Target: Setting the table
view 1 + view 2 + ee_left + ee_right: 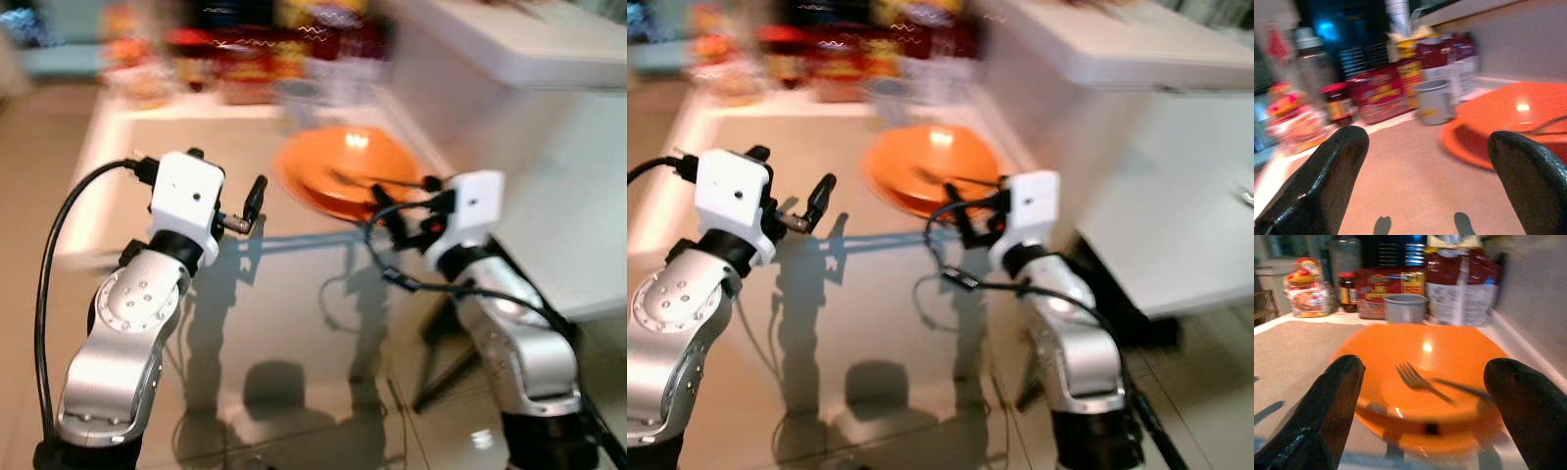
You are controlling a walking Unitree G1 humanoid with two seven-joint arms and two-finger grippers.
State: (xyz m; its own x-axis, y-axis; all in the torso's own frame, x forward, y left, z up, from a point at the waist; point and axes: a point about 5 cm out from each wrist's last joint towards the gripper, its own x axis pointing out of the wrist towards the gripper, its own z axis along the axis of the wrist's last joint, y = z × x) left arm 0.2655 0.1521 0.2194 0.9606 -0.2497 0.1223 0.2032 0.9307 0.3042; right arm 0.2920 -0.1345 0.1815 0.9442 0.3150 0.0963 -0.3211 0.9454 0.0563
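Both hands gape empty — left hand [1425, 186], right hand [1422, 406] — before blurred orange plate [1449, 357], fork [1420, 381].

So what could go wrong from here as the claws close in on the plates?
The fork lies loose on the orange plates; tilting them could slide it off. The plates look stacked, so the open right claw might lift only one. The grey cup and packets stand close behind, easy to knock.

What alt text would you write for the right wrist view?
An orange plate with a fork on it lies on a table between the right gripper's open black fingers. A grey cup and blurred food packages stand behind it.
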